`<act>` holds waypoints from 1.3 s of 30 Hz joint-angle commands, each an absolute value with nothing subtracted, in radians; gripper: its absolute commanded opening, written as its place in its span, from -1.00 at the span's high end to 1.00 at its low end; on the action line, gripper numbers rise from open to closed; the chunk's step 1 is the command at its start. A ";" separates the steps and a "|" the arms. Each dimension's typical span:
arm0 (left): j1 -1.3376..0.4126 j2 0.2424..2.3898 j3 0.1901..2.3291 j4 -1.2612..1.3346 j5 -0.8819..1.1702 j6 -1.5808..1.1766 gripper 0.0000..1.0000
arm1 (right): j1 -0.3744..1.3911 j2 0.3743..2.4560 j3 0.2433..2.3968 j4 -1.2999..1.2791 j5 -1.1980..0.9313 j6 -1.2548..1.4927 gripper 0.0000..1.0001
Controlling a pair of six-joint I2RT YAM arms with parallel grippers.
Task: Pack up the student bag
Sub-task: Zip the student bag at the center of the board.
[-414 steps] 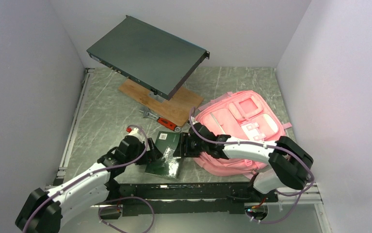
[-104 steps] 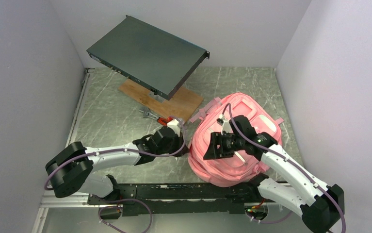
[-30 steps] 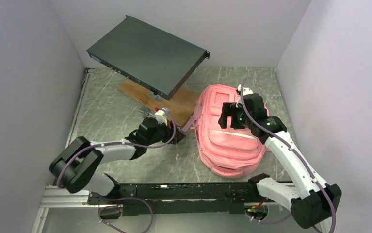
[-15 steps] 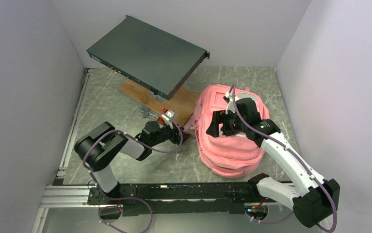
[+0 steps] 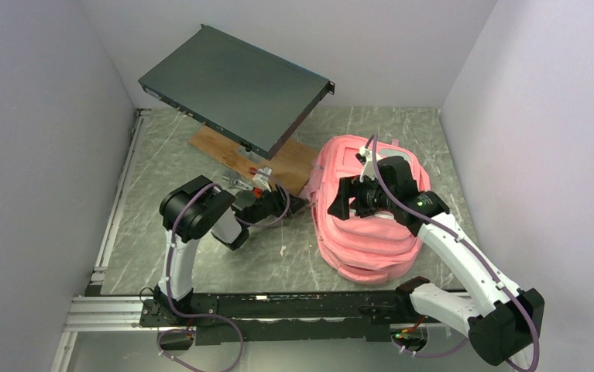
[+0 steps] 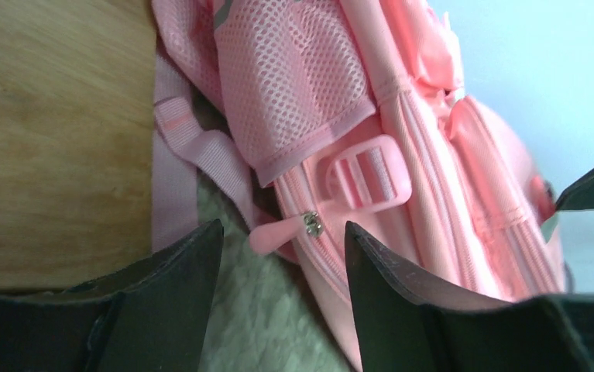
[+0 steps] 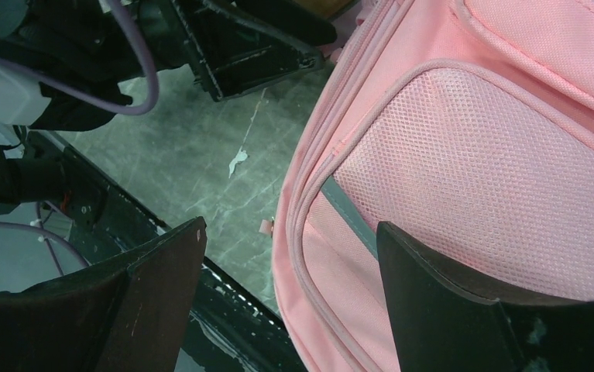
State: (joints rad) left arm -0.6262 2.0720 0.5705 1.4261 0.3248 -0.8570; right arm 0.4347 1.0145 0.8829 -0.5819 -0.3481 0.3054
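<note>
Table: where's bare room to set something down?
Free: the table patch between left arm, student bag and front rail; the strip beside the left side rail; the far right corner behind the bag. Crowded: where left gripper, wooden board and bag meet.

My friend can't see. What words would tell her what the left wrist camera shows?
Close up, the left gripper is open, its two dark fingers framing a pink zipper pull on the student bag. Above it are the bag's mesh pocket and a pink buckle; a wooden board lies to the left.
</note>
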 commanded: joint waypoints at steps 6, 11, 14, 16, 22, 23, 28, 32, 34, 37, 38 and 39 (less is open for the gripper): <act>-0.614 2.172 0.656 1.433 0.373 -1.116 -0.19 | 0.442 0.986 0.904 -0.560 -0.362 0.293 -0.64; -0.615 2.103 0.618 1.334 0.319 -1.037 -0.21 | 0.442 0.979 0.902 -0.557 -0.359 0.295 -0.64; -0.616 2.117 0.633 1.377 0.358 -1.053 -0.03 | 0.442 0.981 0.901 -0.557 -0.356 0.293 -0.63; -0.617 2.147 0.649 1.413 0.387 -1.102 0.08 | 0.442 0.983 0.902 -0.557 -0.357 0.294 -0.63; -0.617 2.172 0.672 1.464 0.419 -1.142 0.31 | 0.442 0.978 0.897 -0.553 -0.352 0.292 -0.63; -0.616 2.169 0.671 1.473 0.423 -1.142 0.33 | 0.442 0.980 0.897 -0.555 -0.351 0.291 -0.63; -0.617 2.198 0.651 1.566 0.422 -1.173 0.25 | 0.442 0.977 0.891 -0.549 -0.348 0.288 -0.63; -0.616 2.244 0.673 1.628 0.440 -1.221 0.18 | 0.442 0.979 0.888 -0.552 -0.351 0.288 -0.62; -0.617 2.259 0.679 1.652 0.439 -1.240 0.21 | 0.442 0.976 0.888 -0.553 -0.349 0.287 -0.62; -0.617 2.263 0.676 1.661 0.428 -1.240 0.26 | 0.442 0.973 0.886 -0.556 -0.347 0.287 -0.62; -0.617 2.261 0.675 1.661 0.427 -1.236 0.27 | 0.442 0.973 0.886 -0.555 -0.346 0.287 -0.62; -0.616 2.259 0.674 1.661 0.427 -1.232 0.29 | 0.442 0.973 0.884 -0.555 -0.346 0.287 -0.62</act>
